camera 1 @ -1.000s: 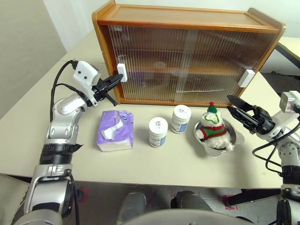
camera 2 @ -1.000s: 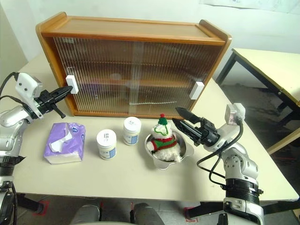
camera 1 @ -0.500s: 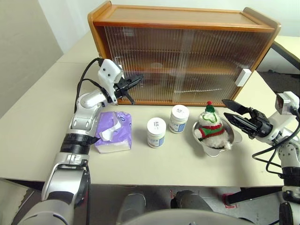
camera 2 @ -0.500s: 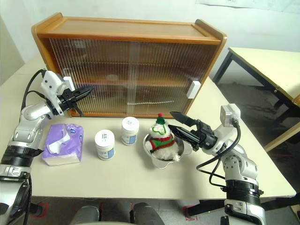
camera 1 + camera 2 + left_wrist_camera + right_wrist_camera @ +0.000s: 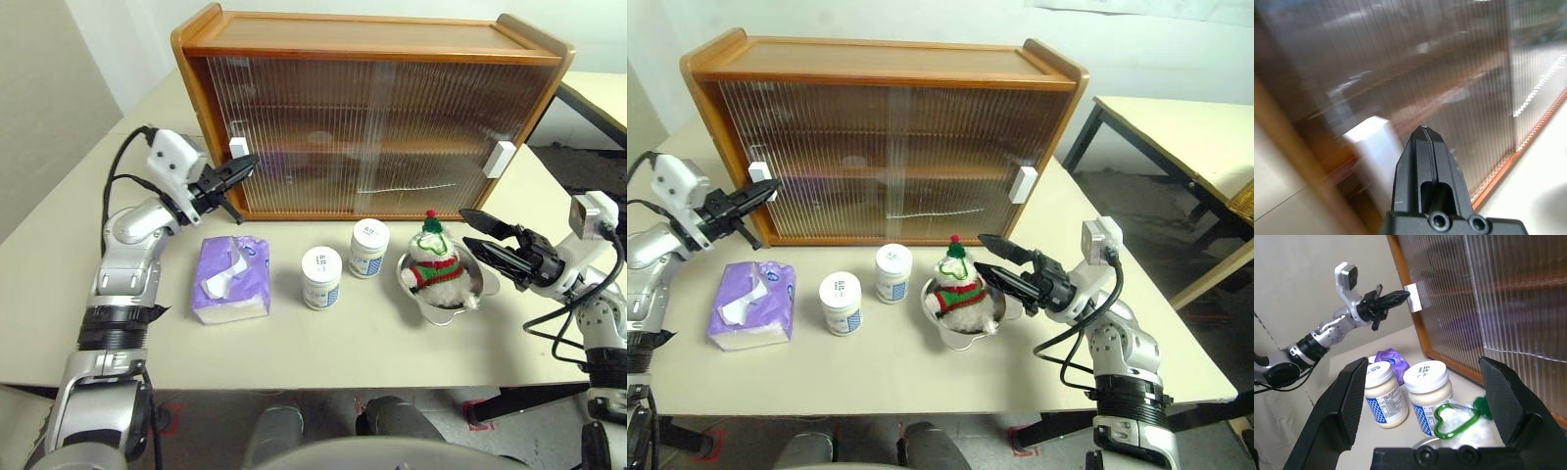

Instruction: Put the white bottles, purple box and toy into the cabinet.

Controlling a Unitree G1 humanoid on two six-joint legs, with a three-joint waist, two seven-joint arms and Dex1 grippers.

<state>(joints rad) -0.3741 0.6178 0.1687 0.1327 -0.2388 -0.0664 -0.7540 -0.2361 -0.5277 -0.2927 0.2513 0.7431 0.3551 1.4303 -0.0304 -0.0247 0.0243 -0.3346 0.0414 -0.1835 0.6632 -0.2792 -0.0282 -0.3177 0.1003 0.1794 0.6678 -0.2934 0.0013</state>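
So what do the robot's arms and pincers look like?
Both arms are shiny silver metal with black rings at the joints and black cables looping alongside. Each wrist carries a small white camera box. The left pincer has two thin black pointed fingers, like a beak. The right pincer has the same two black tapered fingers, broad and flat seen close up.

**A bare test room, set up like a lab**

We see a plain indoor workroom — not a home. A cream table (image 5: 294,343) stands against blank white walls, with a 2nd, similar table (image 5: 1176,127) on dark legs off to the right over a grey concrete floor (image 5: 1136,211). Household props sit staged in a row before a wooden cabinet (image 5: 372,108), and red tape marks (image 5: 1024,439) on the floor — a rig's staging.
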